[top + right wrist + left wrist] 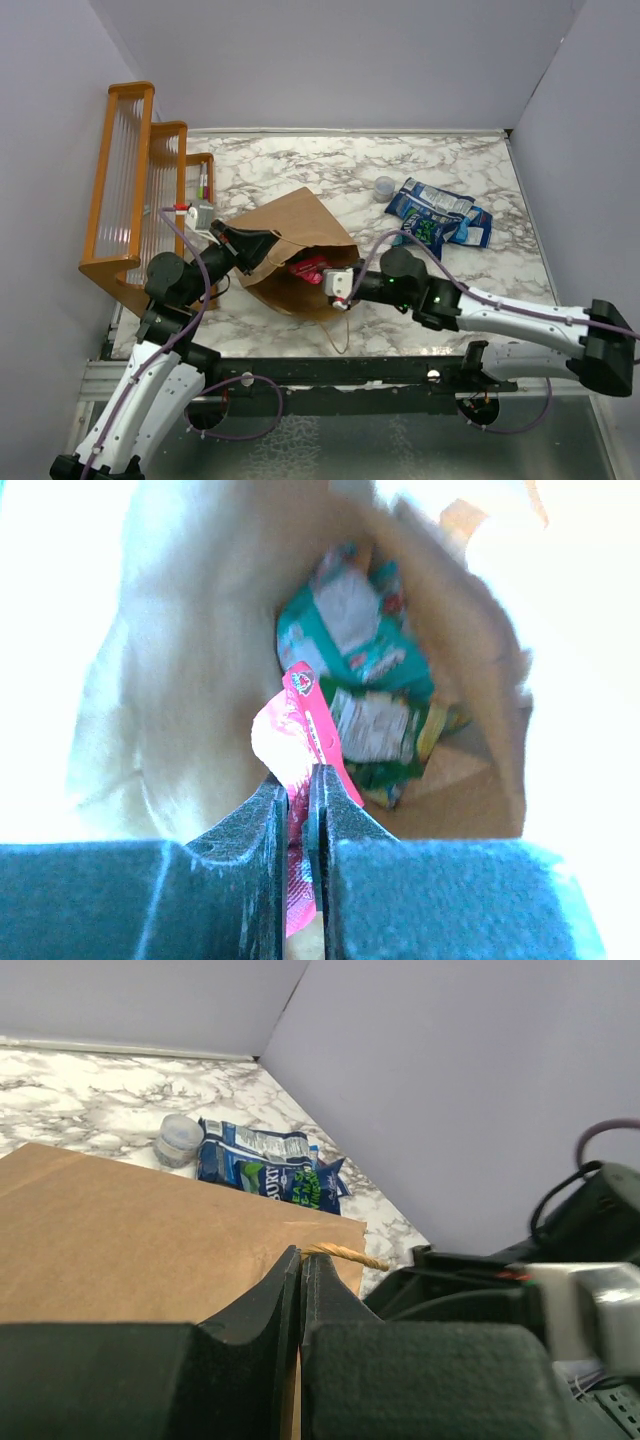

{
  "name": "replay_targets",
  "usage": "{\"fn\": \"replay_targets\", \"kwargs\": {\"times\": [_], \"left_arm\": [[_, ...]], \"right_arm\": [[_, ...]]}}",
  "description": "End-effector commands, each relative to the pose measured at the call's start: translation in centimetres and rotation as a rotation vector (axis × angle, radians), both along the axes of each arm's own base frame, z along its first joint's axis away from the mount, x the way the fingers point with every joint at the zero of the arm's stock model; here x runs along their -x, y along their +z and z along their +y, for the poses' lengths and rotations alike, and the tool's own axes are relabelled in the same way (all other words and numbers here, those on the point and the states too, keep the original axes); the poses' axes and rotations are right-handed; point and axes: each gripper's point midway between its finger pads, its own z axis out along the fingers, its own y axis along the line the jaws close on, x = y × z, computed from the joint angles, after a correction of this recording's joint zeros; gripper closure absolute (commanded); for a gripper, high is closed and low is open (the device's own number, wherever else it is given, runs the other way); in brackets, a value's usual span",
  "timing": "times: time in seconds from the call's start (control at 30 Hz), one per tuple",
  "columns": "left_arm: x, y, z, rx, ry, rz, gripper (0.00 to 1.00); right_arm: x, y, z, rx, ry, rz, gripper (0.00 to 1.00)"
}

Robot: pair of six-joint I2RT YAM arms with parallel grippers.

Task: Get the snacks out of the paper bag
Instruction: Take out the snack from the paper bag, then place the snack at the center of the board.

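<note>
Several packets (438, 212) by cup (384, 185); rack (131, 92) beside bag (290, 225); right jaws pinching red packet (308, 268).

The brown paper bag (290, 235) lies on its side, creased, its handle pinched in my left gripper (301, 1260). At its open mouth, my right gripper (298, 780) clamps a red-pink packet (300, 715). Teal-green packets (350, 640) lie deeper inside. Blue packets (440, 212) lie heaped outside, well apart to the bag's right.
</note>
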Motion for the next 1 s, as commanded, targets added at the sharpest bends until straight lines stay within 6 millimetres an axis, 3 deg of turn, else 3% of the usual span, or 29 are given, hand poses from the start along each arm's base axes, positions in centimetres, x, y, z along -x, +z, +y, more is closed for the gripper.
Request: {"fn": "replay_targets", "kwargs": {"times": [0.0, 0.2, 0.3, 0.4, 0.5, 0.6, 0.7, 0.87, 0.97], "left_arm": [[-0.4, 1.0, 0.9, -0.008, 0.064, -0.017, 1.00], [-0.8, 0.9, 1.1, -0.013, 0.084, -0.006, 1.00], [-0.8, 0.7, 1.0, -0.017, 0.078, 0.000, 1.00], [-0.8, 0.6, 0.9, -0.018, 0.073, 0.002, 1.00], [-0.9, 0.5, 0.8, -0.022, 0.068, 0.006, 1.00], [-0.8, 0.6, 0.8, -0.019, 0.064, 0.004, 1.00], [-0.7, 0.6, 0.8, -0.018, 0.064, 0.006, 1.00], [-0.7, 0.3, 0.9, -0.020, 0.072, 0.019, 1.00], [-0.7, 0.3, 1.0, -0.023, 0.076, 0.021, 1.00]], "right_arm": [[5.2, 7.1, -0.3, -0.230, 0.204, 0.061, 0.99], [10.1, 16.0, -3.1, -0.463, 0.394, 0.006, 0.99], [11.1, 20.8, -5.1, -0.598, 0.407, -0.050, 0.99], [9.3, 25.0, -7.5, -0.780, 0.262, -0.099, 0.99], [4.1, 27.4, -10.6, -0.957, -0.066, -0.115, 0.99], [-2.2, 26.3, -14.4, -1.042, -0.510, -0.112, 0.99], [-6.4, 22.9, -17.2, -0.984, -0.889, -0.158, 0.99], [-10.4, 16.0, -17.3, -0.797, -1.106, -0.185, 0.98], [-13.4, 11.8, -18.5, -0.790, -1.186, -0.031, 0.98]]}}
